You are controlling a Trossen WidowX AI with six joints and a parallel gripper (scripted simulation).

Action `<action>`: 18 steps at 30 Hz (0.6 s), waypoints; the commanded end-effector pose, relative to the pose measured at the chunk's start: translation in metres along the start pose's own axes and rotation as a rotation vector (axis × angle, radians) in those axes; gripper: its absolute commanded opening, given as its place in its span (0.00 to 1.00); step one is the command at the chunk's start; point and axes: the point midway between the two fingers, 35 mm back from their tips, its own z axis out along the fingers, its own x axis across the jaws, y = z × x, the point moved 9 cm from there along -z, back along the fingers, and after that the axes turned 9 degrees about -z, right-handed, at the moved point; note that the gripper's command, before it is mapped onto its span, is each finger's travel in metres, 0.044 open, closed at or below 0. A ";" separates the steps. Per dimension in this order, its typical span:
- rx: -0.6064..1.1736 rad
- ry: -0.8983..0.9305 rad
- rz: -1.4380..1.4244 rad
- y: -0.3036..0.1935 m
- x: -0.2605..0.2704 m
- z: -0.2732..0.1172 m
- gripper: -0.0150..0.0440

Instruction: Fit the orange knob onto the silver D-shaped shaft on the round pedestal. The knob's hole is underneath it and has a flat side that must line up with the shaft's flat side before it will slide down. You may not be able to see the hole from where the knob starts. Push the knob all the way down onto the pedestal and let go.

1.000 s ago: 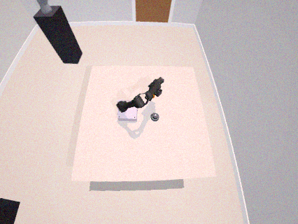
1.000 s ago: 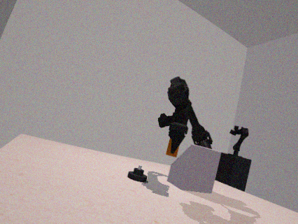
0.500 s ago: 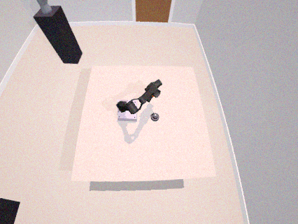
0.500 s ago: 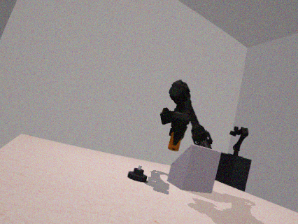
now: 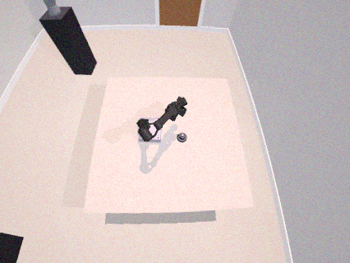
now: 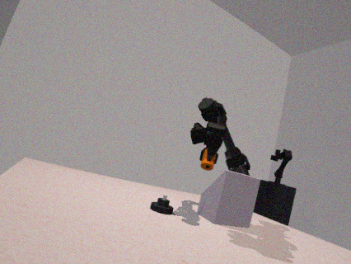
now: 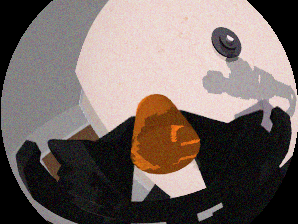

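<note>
The orange knob point(image 6: 206, 165) point(image 7: 156, 112) is held in the air, to the right of the pedestal and well above it in the exterior view. It is tilted, with its lower end and a small dark hole facing that camera. The hole's flat side is too small to make out. My gripper point(image 6: 209, 157) point(image 7: 157, 117) is shut on the knob. The dark round pedestal point(image 5: 178, 140) point(image 6: 155, 207) point(image 7: 219, 46) stands on the table, apart from the knob. Its silver shaft point(image 6: 165, 197) point(image 7: 230, 38) points up, bare. The knob cannot be made out in the top view.
A pale lilac block point(image 5: 156, 136) point(image 6: 234, 200) stands near the pedestal, partly under the arm in the top view. The arm's shadow falls beside the pedestal. A tall black box point(image 5: 70, 41) point(image 6: 273, 200) stands beyond the table point(image 5: 205, 177), with another dark arm on it in the exterior view.
</note>
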 end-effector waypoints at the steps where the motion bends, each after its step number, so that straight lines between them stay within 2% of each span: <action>1: -0.010 0.082 -0.002 -0.001 -0.004 -0.008 0.25; 14: -0.060 0.332 -0.013 -0.007 -0.021 -0.030 0.25; 18: -0.068 0.360 -0.017 -0.007 -0.023 -0.032 0.25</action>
